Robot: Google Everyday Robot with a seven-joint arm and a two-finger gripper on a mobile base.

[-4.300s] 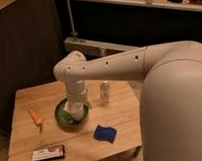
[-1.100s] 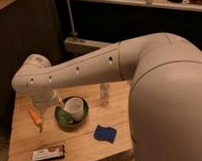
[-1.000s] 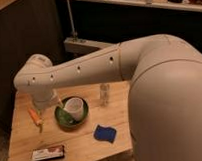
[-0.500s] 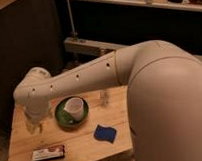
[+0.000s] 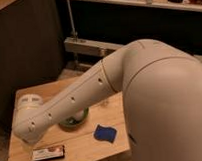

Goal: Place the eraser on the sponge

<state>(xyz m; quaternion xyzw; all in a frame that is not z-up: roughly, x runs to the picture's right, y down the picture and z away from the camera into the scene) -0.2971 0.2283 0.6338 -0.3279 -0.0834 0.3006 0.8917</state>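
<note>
Eraser [image 5: 48, 153] lay near the table's [image 5: 92, 148] 7 o'clock edge, sponge [image 5: 104, 133] at its 2 o'clock; the released gripper, hidden behind the wrist [image 5: 30, 120] at the eraser's 11 o'clock, could have knocked it off.

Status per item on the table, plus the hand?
eraser: flat near the front-left of the table, label up, not gripped.
sponge: flat on the table, right of the eraser, nothing on it.
green plate: on the table, largely hidden by the arm.
hand: hidden behind the arm's end over the table's left side, near the eraser; open, holding neither eraser nor sponge.
</note>
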